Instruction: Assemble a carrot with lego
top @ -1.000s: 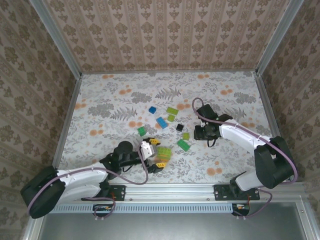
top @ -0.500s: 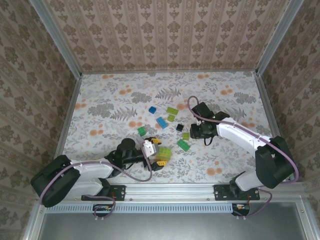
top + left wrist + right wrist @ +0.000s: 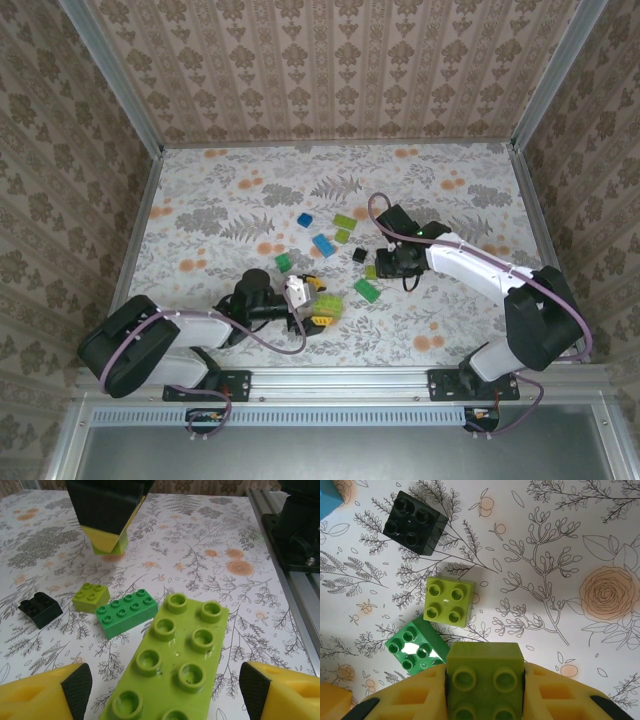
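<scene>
Lego: bricks lie scattered on the table (image 3: 200, 200), from its middle toward the near edge.
Left gripper (image 3: 165, 687): by the near edge, fingers spread either side of the long light green brick (image 3: 175, 655), not touching it.
Right gripper (image 3: 485, 692): nearer the table's middle, pinching the held light green brick (image 3: 485, 667) just by the dark green brick (image 3: 415, 647).
Risk, left: the long brick lies aslant between the fingers; a squeeze would likely twist it or pop it out.
Risk, right: the loose light green square (image 3: 450, 601) and black brick (image 3: 414, 522) sit close; a descent off line may shove them.
</scene>
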Robot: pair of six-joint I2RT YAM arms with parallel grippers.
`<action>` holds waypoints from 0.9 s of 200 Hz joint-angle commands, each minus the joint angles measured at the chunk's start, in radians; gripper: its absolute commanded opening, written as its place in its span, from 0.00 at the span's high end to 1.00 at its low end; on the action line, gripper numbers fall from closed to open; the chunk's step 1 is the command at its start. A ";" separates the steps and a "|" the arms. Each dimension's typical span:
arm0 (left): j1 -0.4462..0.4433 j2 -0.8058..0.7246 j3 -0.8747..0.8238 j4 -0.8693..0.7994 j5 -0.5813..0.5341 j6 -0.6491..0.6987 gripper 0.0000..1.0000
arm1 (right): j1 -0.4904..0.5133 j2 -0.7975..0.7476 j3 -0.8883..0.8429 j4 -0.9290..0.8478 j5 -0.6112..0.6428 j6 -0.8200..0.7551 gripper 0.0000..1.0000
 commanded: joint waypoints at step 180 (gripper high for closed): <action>0.017 0.107 0.076 -0.013 0.068 0.063 0.60 | 0.205 -0.089 0.183 -0.266 -0.009 0.204 0.75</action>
